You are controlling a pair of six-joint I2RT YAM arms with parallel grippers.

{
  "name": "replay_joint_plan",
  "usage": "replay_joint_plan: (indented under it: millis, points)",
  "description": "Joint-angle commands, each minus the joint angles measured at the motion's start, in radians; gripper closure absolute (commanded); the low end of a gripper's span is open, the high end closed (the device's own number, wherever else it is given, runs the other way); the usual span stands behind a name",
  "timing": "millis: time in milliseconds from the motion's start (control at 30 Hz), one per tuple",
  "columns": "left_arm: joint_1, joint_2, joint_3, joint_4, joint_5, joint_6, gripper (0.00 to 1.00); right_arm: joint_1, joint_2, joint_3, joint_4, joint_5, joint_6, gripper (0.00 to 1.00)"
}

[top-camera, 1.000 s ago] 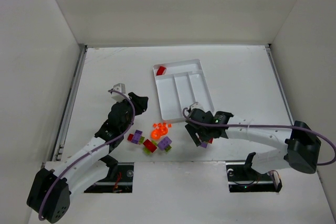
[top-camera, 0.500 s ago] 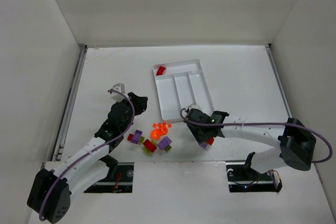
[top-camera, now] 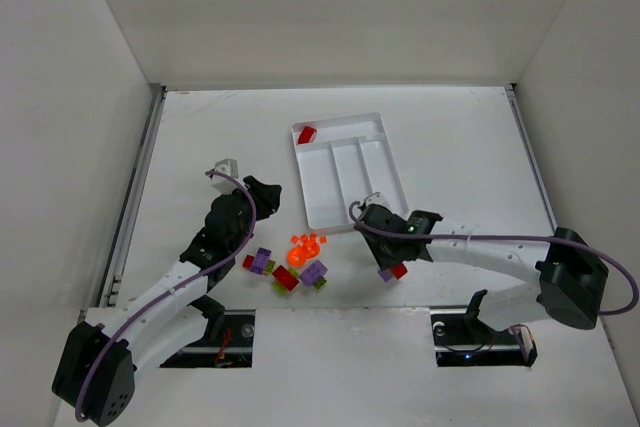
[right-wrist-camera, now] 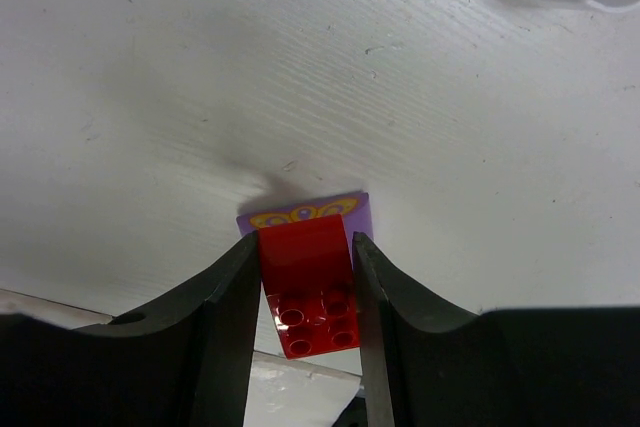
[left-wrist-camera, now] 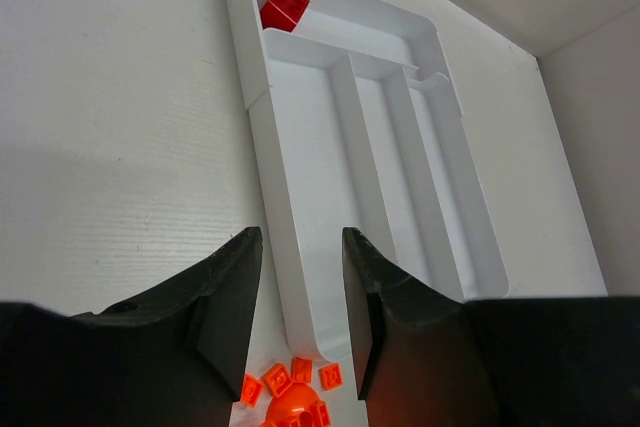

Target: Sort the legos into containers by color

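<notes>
The right gripper (right-wrist-camera: pixel 306 259) is clamped on a red brick (right-wrist-camera: pixel 308 292), one finger (right-wrist-camera: pixel 225 317) against each long side, studs facing the wrist camera. A purple brick (right-wrist-camera: pixel 304 214) with a yellow pattern sits against the red brick's far end at 12 o'clock; whether the two are joined, or lifted off the table (right-wrist-camera: pixel 150 97), cannot be told. In the top view the pair lies at 6 o'clock of the tray (top-camera: pixel 330 192), near its near end and outside it. The left gripper (left-wrist-camera: pixel 300 292) is open and holds nothing, with its fingers (left-wrist-camera: pixel 228 297) apart. Between them shows the tray's near left corner, and at 6 o'clock just below them a cluster of orange pieces (left-wrist-camera: pixel 292 395) lies on the table. At 12 o'clock in the left wrist view, a second red brick (left-wrist-camera: pixel 284 4) lies in the left end of the tray's crosswise section; the three long sections hold nothing. In the top view the loose pile (top-camera: pixel 288 269) of purple, red, green and orange pieces lies at 9 o'clock of the right gripper, with the left gripper at 10 o'clock of the pile.
</notes>
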State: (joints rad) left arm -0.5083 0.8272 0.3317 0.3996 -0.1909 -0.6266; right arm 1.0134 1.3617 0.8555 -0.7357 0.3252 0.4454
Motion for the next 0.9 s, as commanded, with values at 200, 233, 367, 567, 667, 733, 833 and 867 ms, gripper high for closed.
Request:
replay_joint_plan:
  millis: [200,233,367,567,667,733,833,867]
  points:
    - [-0.037,-0.08,0.027,0.016,0.021,-0.002,0.62,-0.068,-0.102,-0.032,0.169,-0.008,0.098,0.78]
    - [-0.046,-0.098,0.029,0.015,0.021,-0.001,0.6,-0.078,-0.117,-0.033,0.192,-0.014,0.107,0.78]
    - [-0.086,-0.158,0.055,-0.024,0.022,0.007,0.53,-0.112,-0.179,-0.038,0.288,-0.058,0.137,0.78]
    - [-0.166,-0.174,0.136,-0.129,0.047,-0.034,0.42,-0.14,-0.301,-0.068,0.468,-0.118,0.199,0.79]
    - [-0.204,-0.162,0.161,-0.156,0.073,-0.093,0.4,-0.16,-0.371,-0.111,0.591,-0.156,0.226,0.79]
    - [-0.226,-0.149,0.164,-0.157,0.094,-0.125,0.39,-0.183,-0.409,-0.145,0.677,-0.198,0.254,0.79]
    - [-0.249,-0.125,0.162,-0.153,0.12,-0.162,0.37,-0.215,-0.437,-0.179,0.751,-0.235,0.285,0.79]
    - [-0.259,-0.111,0.161,-0.147,0.134,-0.171,0.36,-0.22,-0.441,-0.188,0.774,-0.247,0.292,0.79]
